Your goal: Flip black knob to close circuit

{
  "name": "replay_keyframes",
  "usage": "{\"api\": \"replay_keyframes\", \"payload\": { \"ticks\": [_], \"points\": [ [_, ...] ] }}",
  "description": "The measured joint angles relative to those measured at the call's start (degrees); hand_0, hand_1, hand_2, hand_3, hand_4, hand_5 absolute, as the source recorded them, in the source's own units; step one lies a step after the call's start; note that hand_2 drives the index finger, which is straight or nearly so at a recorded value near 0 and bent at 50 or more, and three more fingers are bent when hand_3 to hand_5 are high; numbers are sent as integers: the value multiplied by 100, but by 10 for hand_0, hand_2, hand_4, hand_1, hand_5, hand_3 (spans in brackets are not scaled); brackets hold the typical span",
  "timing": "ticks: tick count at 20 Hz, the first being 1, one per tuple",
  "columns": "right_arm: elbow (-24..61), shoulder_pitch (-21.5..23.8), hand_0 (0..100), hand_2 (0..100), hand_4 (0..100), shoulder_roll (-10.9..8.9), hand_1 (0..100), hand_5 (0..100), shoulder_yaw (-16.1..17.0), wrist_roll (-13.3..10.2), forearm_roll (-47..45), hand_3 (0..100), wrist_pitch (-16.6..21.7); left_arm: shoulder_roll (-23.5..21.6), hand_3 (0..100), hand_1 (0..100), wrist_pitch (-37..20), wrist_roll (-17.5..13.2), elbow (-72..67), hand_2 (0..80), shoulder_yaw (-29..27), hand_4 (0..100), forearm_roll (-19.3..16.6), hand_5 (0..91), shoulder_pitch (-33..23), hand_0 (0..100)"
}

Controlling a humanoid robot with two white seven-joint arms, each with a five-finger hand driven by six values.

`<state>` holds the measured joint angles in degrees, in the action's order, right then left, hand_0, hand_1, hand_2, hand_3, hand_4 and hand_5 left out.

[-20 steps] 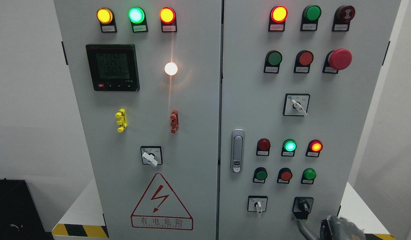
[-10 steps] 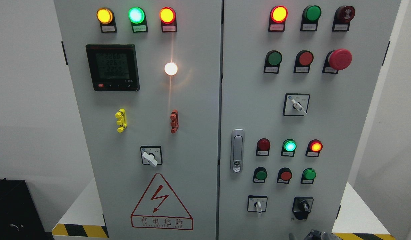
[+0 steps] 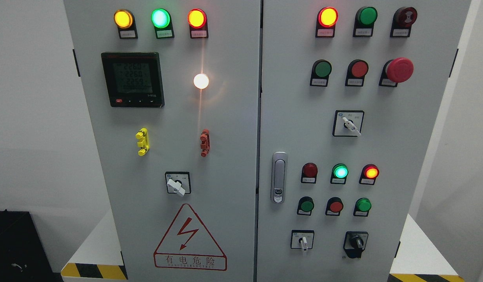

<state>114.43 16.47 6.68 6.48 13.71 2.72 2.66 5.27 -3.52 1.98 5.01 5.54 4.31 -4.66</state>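
The black knob (image 3: 356,243) sits on a black plate at the lower right of the grey cabinet's right door (image 3: 288,117). Its handle points roughly straight down, tilted slightly. Nothing touches it. Neither of my hands shows in the head view.
A white selector switch (image 3: 303,242) sits left of the black knob, with three push buttons (image 3: 335,206) and indicator lamps (image 3: 340,172) above. A red mushroom stop button (image 3: 399,69) stands out at upper right. A door latch (image 3: 279,177) is at the middle. A black box (image 3: 14,246) stands lower left.
My right hand, seen below the black knob a second ago, has dropped down out of the picture. The knob and lamps look unchanged.
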Motion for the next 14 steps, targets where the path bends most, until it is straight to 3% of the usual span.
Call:
{"api": "replay_keyframes", "payload": {
  "ticks": [1, 4, 10, 14],
  "points": [
    [22, 144, 0, 0, 0, -8, 33, 0, -19, 176, -225, 0, 182, 0, 0, 556, 0, 0, 0, 0, 0, 0, 0, 0, 0, 120],
    [71, 486, 0, 0, 0, -30, 14, 0, -56, 484, -736, 0, 564, 0, 0, 556, 0, 0, 0, 0, 0, 0, 0, 0, 0, 120],
    [76, 808, 0, 0, 0, -66, 0, 0, -78, 810, -1362, 0, 789, 0, 0, 556, 0, 0, 0, 0, 0, 0, 0, 0, 0, 120],
    [43, 893, 0, 0, 0, -80, 0, 0, -79, 906, -1594, 0, 818, 0, 0, 556, 0, 0, 0, 0, 0, 0, 0, 0, 0, 120]
  ]
}}
